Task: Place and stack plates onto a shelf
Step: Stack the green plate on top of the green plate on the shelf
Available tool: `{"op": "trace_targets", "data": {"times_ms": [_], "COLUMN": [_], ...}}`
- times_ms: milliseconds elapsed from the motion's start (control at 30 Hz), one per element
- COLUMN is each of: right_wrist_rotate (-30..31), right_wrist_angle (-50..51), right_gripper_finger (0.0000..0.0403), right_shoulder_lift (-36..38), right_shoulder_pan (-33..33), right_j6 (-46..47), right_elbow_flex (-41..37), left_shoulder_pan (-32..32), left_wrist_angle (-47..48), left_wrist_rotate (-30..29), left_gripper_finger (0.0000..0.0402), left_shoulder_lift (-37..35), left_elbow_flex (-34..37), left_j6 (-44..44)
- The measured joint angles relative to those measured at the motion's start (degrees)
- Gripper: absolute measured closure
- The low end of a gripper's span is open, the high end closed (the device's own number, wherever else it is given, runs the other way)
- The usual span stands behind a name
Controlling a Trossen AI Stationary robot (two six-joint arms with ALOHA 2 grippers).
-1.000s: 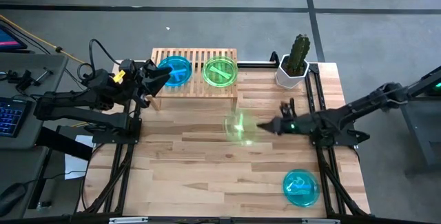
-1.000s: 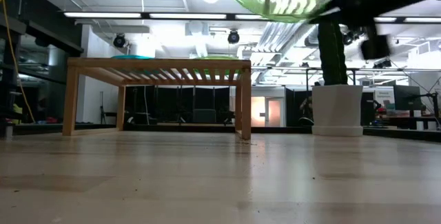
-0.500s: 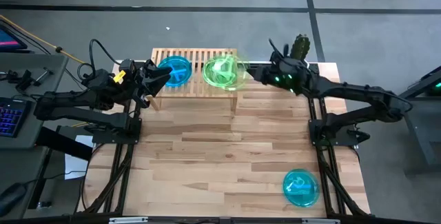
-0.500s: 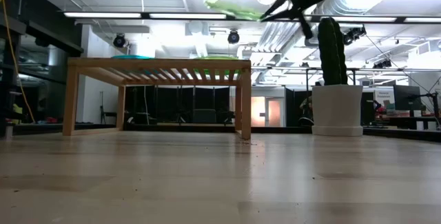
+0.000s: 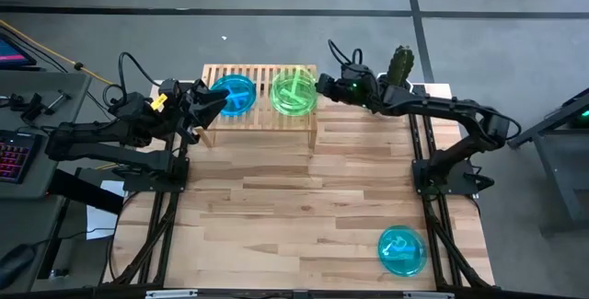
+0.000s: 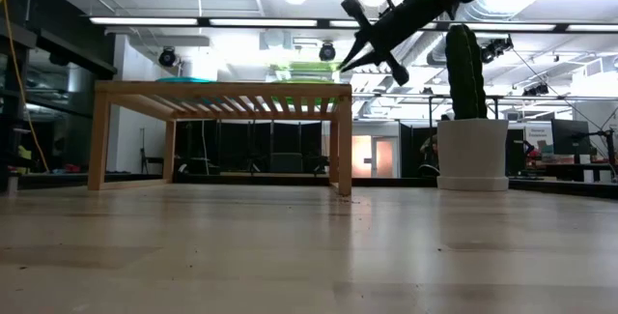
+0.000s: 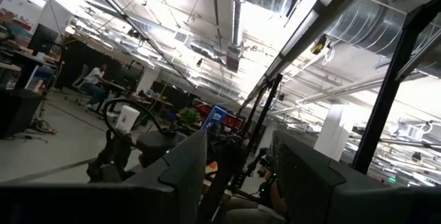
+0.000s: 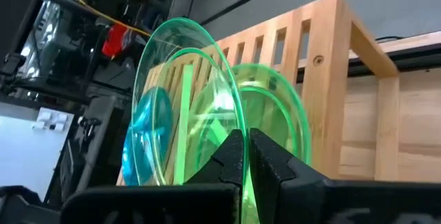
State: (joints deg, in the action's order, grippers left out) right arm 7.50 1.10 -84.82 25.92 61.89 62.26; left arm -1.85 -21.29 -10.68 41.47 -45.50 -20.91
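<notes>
right gripper (image 5: 319,86) jaws are clamped on the rim of a yellow-green plate (image 5: 293,90), held above the shelf (image 5: 259,115) right half, just over another yellow-green plate (image 8: 275,124) lying flat there. held plate is tilted, face toward the cyan plate (image 5: 233,94). left gripper (image 5: 216,102) waits beside the shelf, jaws apart. a second cyan plate (image 5: 402,250) lies on the counter (image 5: 276,207).

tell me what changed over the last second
The right end effector, shut on a yellow-green plate, carried it from above the middle of the table up to the shelf, where it now hangs just above the yellow-green plate already there. Unchanged: the left end effector open beside the shelf, the blue plate on it, and the blue plate near the table's front.
</notes>
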Motion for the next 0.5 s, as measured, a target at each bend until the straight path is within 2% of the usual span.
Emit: {"op": "trace_targets", "data": {"times_ms": [500], "right_wrist_rotate": [-0.43], "right_wrist_angle": [4.23], "right_gripper_finger": [0.0402], "right_shoulder_lift": [1.22], "right_shoulder_pan": [-0.14], "right_j6": [-2.82], "right_elbow_flex": [-0.11], "left_shoulder_pan": [0.00], "left_wrist_angle": [0.01], "left_wrist_rotate": [0.00], "left_gripper_finger": [0.0245], "left_shoulder_lift": [0.01], "left_elbow_flex": [0.00], "left_j6": [0.00]}}
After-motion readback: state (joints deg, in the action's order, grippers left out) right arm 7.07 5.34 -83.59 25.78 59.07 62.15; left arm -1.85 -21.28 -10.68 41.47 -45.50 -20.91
